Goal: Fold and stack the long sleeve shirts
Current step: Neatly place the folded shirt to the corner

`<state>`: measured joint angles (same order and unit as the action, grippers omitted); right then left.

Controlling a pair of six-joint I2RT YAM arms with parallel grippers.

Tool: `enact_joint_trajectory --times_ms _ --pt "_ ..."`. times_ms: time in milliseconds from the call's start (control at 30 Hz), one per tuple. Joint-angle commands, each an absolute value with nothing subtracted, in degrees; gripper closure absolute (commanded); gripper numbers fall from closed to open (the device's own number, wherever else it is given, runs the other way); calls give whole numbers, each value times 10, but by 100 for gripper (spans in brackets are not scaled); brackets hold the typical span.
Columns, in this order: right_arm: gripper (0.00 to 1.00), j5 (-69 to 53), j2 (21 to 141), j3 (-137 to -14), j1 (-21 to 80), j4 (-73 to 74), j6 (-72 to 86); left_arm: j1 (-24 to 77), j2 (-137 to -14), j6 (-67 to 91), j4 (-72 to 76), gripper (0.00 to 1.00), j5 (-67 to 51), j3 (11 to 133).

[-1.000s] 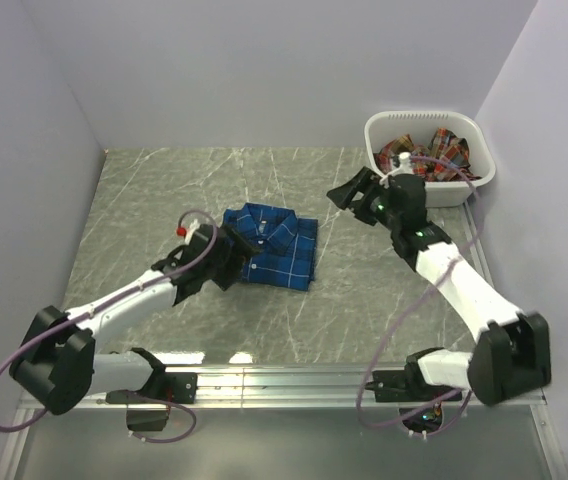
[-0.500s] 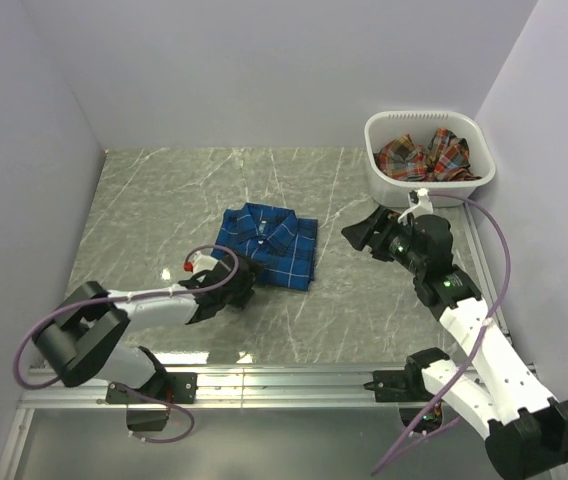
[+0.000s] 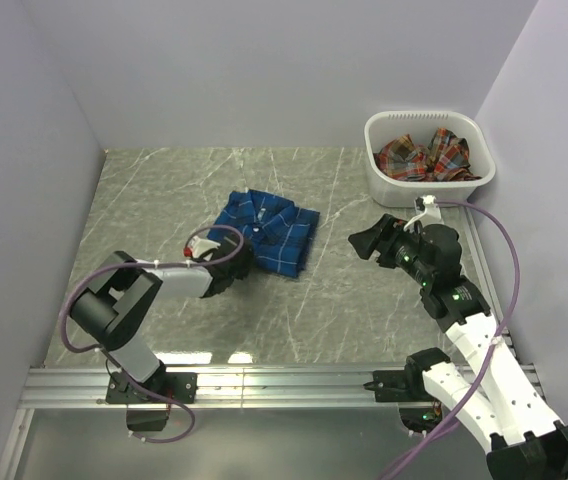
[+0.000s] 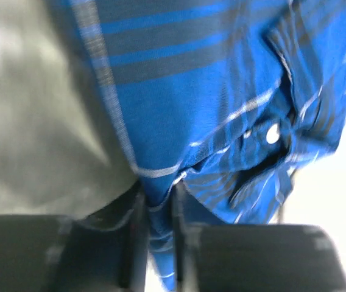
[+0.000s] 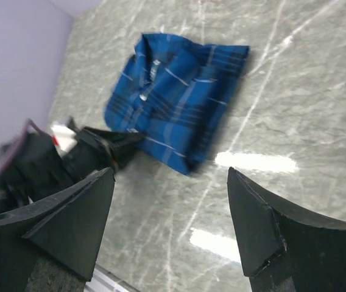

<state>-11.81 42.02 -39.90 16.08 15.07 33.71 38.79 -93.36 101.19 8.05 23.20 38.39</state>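
Grey marbled surface [image 3: 164, 180] carries a white basket [image 3: 379, 125] far right, holding the red-orange plaid shirt [image 3: 419, 155] (bunched, unfolded). The folded blue plaid shirt [image 3: 269, 225] lies mid-surface, its near corner clamped in the left pincer [image 4: 158, 207], likely for repositioning. The right pincer [image 3: 364, 243] hangs apart, empty.

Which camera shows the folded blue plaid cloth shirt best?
The top external view: nearly all of the blue plaid shirt shows sharply. The right wrist view shows it too, blurred; the left wrist view only a close patch.
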Motion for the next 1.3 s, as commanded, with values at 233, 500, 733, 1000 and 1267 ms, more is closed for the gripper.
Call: enact_joint_trajectory --times_ms 233,500,733,1000,1267 --pt "19 -62 413 -427 157 186 267 157 -1005 901 2 99 180 521" --pt "20 -71 452 -438 156 185 259 -27 -1086 781 -13 99 119 625" --pt "21 -64 468 -442 156 186 259 -140 -1169 719 -27 99 53 722" --pt "22 -37 453 -443 157 211 258 -178 -1233 708 -45 79 43 833" --pt "21 -1 426 -454 156 239 263 -182 -1203 730 -12 37 -10 811"
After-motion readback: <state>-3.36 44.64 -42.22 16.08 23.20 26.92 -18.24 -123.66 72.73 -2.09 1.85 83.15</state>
